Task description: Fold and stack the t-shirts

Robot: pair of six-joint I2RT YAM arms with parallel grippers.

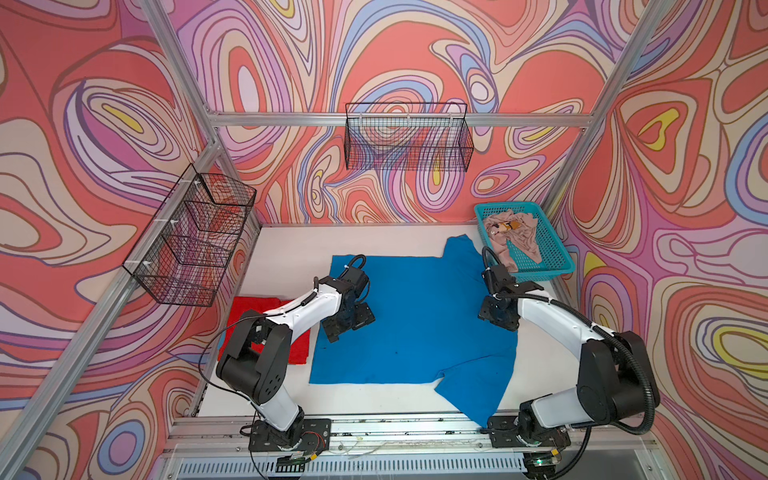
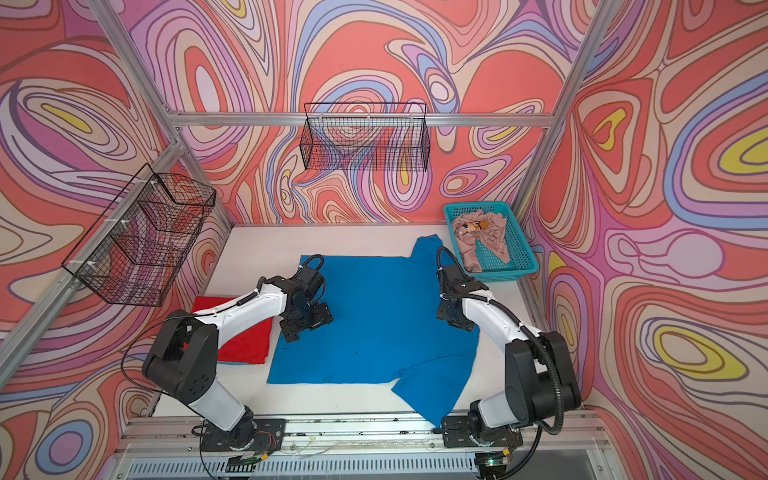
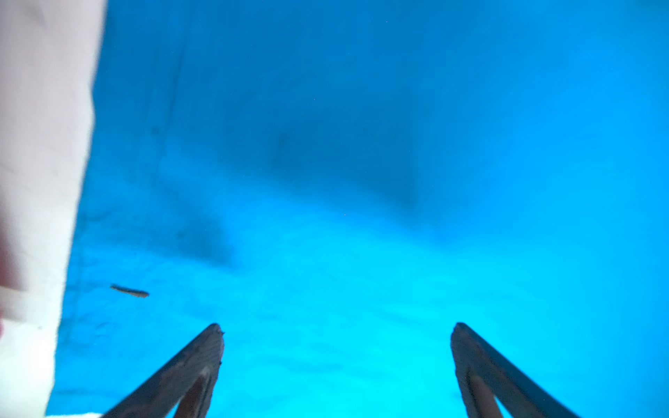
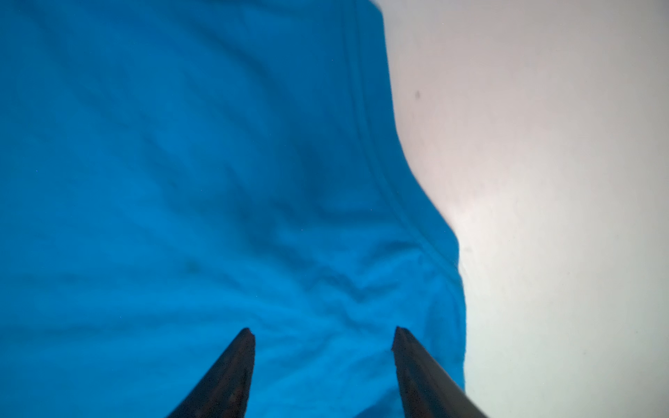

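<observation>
at the far left the red t-shirt [image 1: 249,305] lies folded on the white table [image 1: 291,249], partly under the left arm, so we judge that one done. beside it the blue t-shirt [image 1: 415,324] is spread flat, hem to the left and both sleeves out to the right, with no fold in it yet. we take the step in hand to be the start of folding the blue one.

the left gripper [image 3: 336,327] hovers over the cloth near its hem edge, jaws spread wide and empty. the right gripper [image 4: 322,331] hangs over rumpled cloth close to the neck edge, jaws parted with nothing between them. at the far right the beige-pink t-shirt [image 1: 511,232] is bunched in the turquoise basket [image 1: 552,266], awaiting its turn.

next, we think, both grippers must drop, pinch only the cloth, and carry the sleeves or an edge across together so the layer lands smooth.
</observation>
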